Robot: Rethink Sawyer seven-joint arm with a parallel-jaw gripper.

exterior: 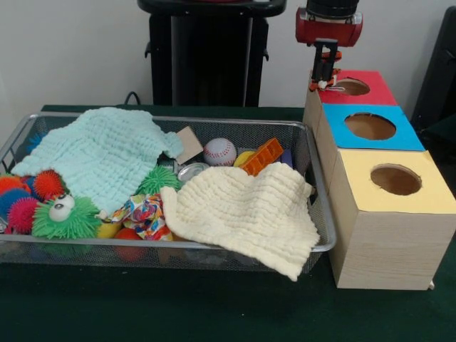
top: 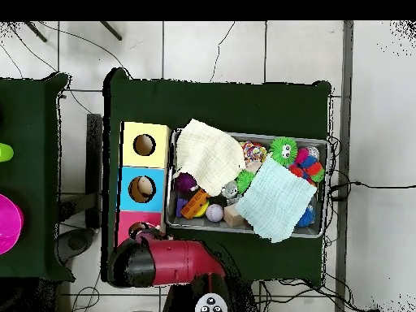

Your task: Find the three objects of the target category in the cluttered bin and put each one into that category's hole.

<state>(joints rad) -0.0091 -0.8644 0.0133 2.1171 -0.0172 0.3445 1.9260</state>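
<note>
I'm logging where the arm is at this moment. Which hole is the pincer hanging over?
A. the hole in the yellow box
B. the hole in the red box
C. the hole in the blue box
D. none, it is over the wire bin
B: the pincer hangs at the rim of the red box's hole, well clear of the blue box, the yellow box and the wire bin.

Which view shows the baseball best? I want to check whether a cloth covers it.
The front view: the baseball sits uncovered with its red stitching visible, between the mint cloth and the orange block. The overhead view shows only a small pale ball.
</note>
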